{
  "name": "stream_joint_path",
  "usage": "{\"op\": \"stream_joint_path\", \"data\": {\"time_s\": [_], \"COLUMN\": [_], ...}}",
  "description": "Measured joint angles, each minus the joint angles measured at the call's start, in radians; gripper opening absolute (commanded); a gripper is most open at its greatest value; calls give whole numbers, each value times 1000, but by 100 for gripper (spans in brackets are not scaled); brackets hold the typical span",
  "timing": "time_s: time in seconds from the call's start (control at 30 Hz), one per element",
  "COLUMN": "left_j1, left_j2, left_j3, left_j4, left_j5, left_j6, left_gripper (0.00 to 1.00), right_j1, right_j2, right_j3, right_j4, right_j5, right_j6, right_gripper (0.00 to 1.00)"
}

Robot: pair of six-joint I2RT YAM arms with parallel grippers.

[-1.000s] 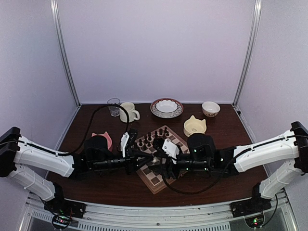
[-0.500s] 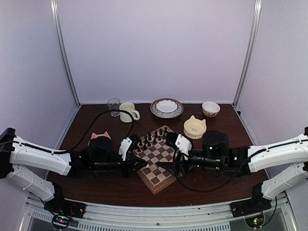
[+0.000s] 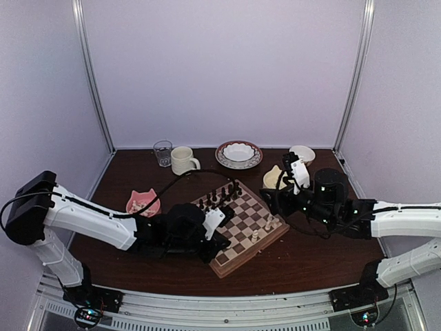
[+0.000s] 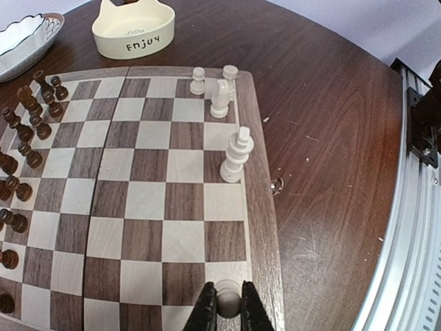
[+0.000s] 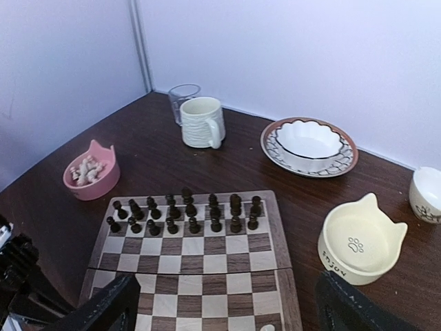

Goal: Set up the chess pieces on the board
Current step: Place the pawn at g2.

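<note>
Soft, even, rather dim light; wrist views sharp but warped toward edges.

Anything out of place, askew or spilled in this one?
Only the board looks askew: it lies turned at an angle to the near edge of the table, one corner pointing toward that edge. The chess pieces set on it stand upright, and nothing looks spilled or damaged.

Table (image 3: 124,179) carries board (image 3: 234,245), mug (image 3: 182,160), glass (image 3: 163,152), seemingly 4 dishes (image 3: 142,202).
</note>
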Motion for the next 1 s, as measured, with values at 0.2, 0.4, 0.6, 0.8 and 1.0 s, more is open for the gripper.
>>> {"op": "stream_joint_path", "data": {"time_s": [0.2,0.4,0.6,0.8,1.0], "left_j1": [-8,-13,-16,-16,-24], "left_j2": [42,53,59,59,59], "left_j3": [20,21,27,29,41], "left_j4": [-43,-70,-97,-115,-131], "left_j5": [-16,-20,-38,-53,-56], "left_j6": [9,11,11,11,11], "left_gripper": [0,0,0,0,0], "right_j1": [-43,-43,-43,-43,-43], "right_j2": [-55,-54,-33,-32,-32], "right_j3": [-50,-76,-33,-24,-24], "right_j4": [-5,-8,-76,-87,-79], "right_j5": [76,176,276,296,295], "right_j6": [71,103,163,175,173], "right_gripper": [100,100,100,100,100]}}
